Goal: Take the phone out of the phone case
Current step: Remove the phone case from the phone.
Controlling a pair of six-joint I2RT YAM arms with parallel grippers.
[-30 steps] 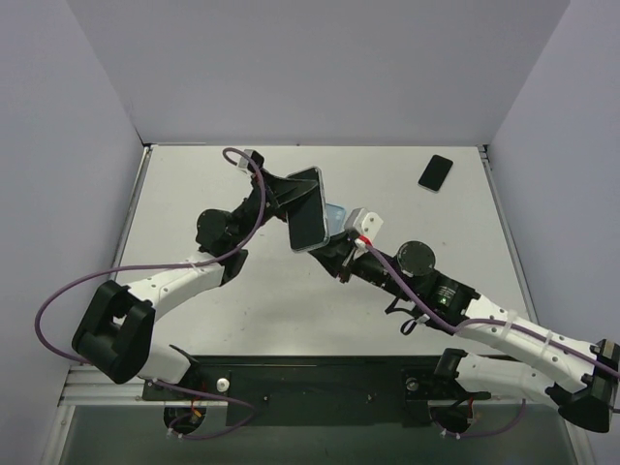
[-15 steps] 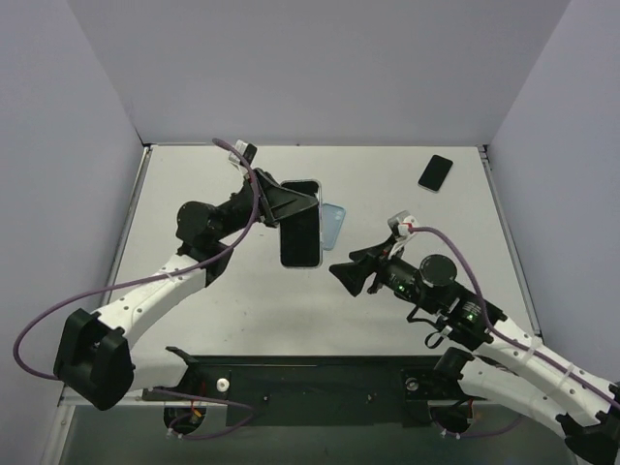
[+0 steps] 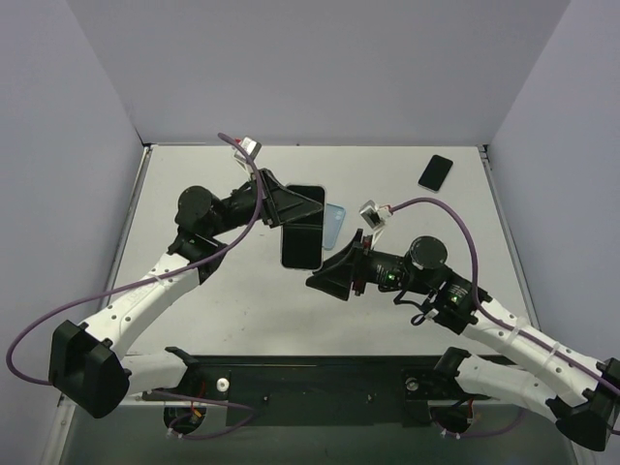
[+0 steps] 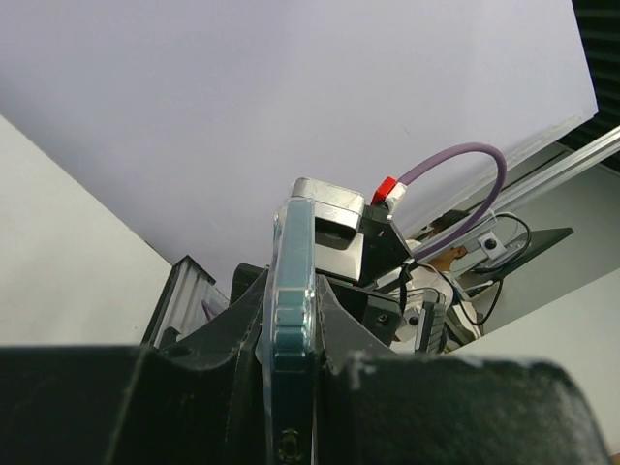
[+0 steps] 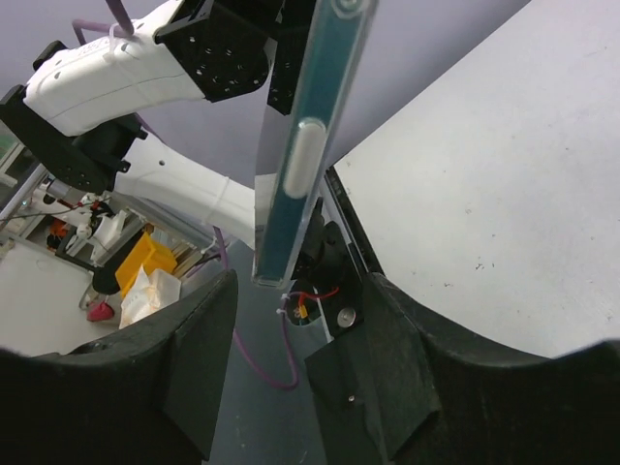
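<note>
The phone point(image 3: 301, 231), dark screen up, sits in a clear case; a separate light-blue case point(image 3: 335, 225) lies on the table beyond its right side. My left gripper point(image 3: 295, 205) is shut on the cased phone at its far end and holds it above the table. In the left wrist view the case's edge point(image 4: 292, 291) stands clamped between the fingers point(image 4: 363, 291). My right gripper point(image 3: 326, 279) is open and empty just off the phone's near right corner. In the right wrist view the phone's edge point(image 5: 308, 145) hangs ahead of the open right gripper point(image 5: 300, 283), touching neither finger.
A second dark phone point(image 3: 435, 172) lies on the table at the back right. The grey table point(image 3: 223, 291) is walled by purple panels. A black rail point(image 3: 310, 383) runs along the near edge by the arm bases.
The right gripper let go of the phone, pulled back toward me, then came left again to the phone's near corner. The left arm levelled the phone and still holds it.
</note>
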